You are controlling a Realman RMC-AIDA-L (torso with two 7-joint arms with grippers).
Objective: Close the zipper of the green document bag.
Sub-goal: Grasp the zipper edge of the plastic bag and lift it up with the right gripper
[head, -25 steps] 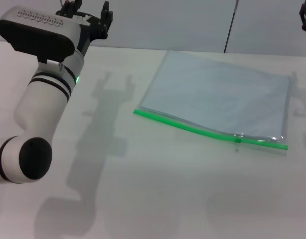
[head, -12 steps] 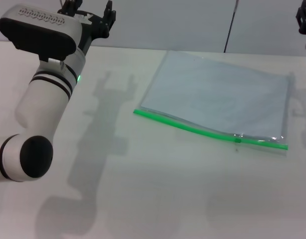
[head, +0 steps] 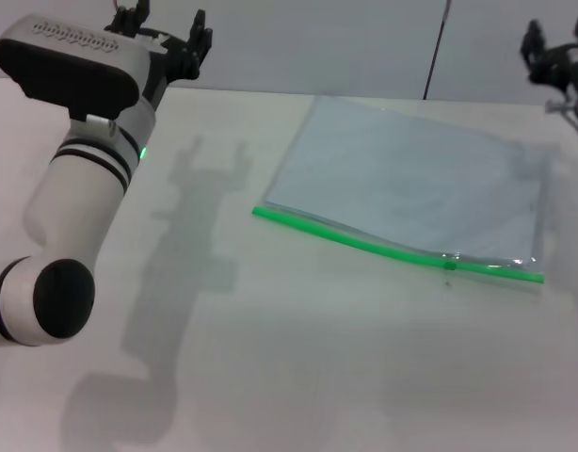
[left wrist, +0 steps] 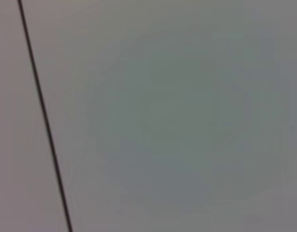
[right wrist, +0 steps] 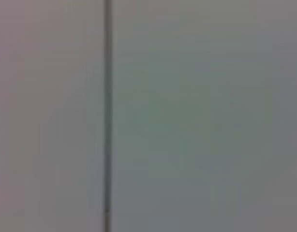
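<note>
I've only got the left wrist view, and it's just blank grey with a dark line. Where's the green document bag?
Observer: In the head view, the green document bag lies flat on the table, toward the robot's right.
Operator: Where's the slider?
Observer: The slider tab sits on the zipper, near the right end of the bag's near edge.
Operator: And my left gripper?
Observer: The left gripper is raised at the table's far left, fingers open, well apart from the bag.
Operator: The right one?
Observer: The right gripper hangs beyond the bag's far right corner, holding nothing.
</note>
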